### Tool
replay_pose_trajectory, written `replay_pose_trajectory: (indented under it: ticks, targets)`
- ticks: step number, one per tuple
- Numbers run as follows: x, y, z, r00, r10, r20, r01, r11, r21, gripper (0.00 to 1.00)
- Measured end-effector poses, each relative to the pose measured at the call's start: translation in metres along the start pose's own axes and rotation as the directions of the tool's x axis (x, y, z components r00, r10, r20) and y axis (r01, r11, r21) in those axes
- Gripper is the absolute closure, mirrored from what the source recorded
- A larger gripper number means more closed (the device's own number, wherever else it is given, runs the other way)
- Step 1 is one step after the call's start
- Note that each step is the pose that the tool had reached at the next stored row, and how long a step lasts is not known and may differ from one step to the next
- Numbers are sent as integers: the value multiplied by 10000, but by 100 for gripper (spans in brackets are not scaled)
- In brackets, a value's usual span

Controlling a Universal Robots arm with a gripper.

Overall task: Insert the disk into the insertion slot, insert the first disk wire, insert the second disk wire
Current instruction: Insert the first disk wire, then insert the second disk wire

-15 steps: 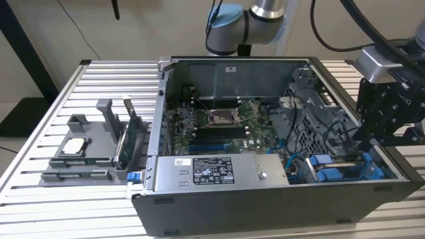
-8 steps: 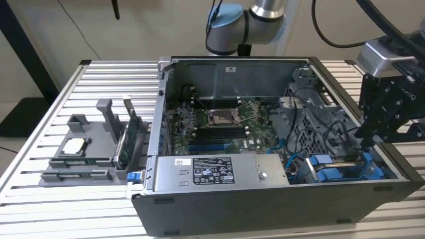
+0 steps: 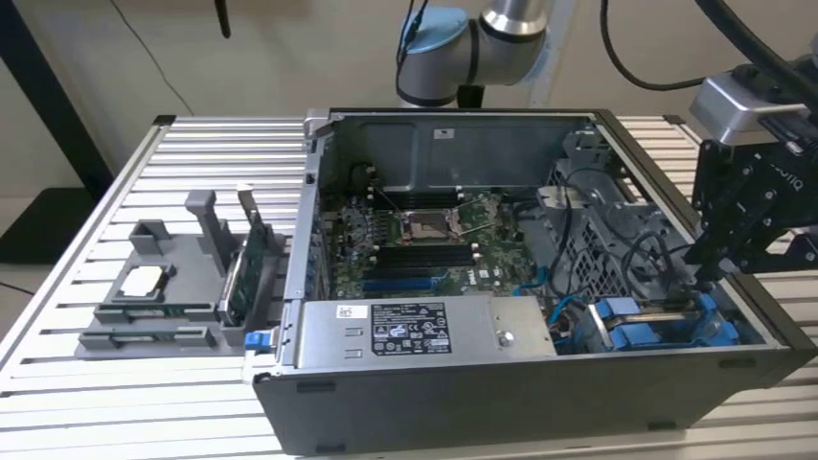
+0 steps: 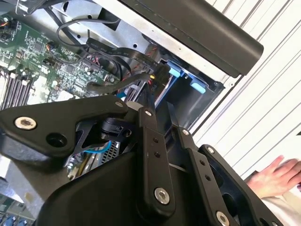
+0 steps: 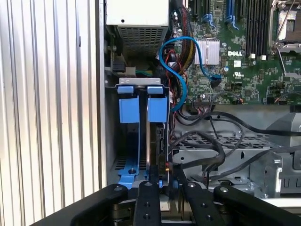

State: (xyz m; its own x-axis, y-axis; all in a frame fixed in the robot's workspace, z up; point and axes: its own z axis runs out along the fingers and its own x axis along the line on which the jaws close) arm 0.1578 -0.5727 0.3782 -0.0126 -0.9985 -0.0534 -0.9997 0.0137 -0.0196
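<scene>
The disk (image 5: 149, 141) stands on edge inside the insertion slot (image 5: 141, 87), between blue plastic fittings. In the exterior view the slot (image 3: 614, 331) is at the case's front corner on the exterior view's right. My gripper (image 3: 703, 278) hangs just above that corner, fingers pointing down. In both wrist views the gripper (image 5: 165, 176) (image 4: 159, 101) has its fingers close together, and the black connector of a disk wire (image 4: 157, 75), with red and yellow leads, sits at their tips by the disk's near end. A flat black wire (image 4: 122, 52) runs to the same spot.
The open computer case (image 3: 511, 402) lies on a slatted table (image 3: 77, 402). A grey labelled power supply box (image 3: 409, 331) sits beside the slot, with the motherboard (image 3: 422, 230) behind. A grey holder (image 3: 167, 287) with a green card stands on the exterior view's left. A person's hand (image 4: 275, 176) rests outside the case.
</scene>
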Motion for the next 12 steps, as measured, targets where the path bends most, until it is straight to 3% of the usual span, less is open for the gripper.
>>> replay_pose_trajectory:
  ticks: [12]
  targets:
    - [-1,0,-16,10000,0,-5,0,10000,0,73]
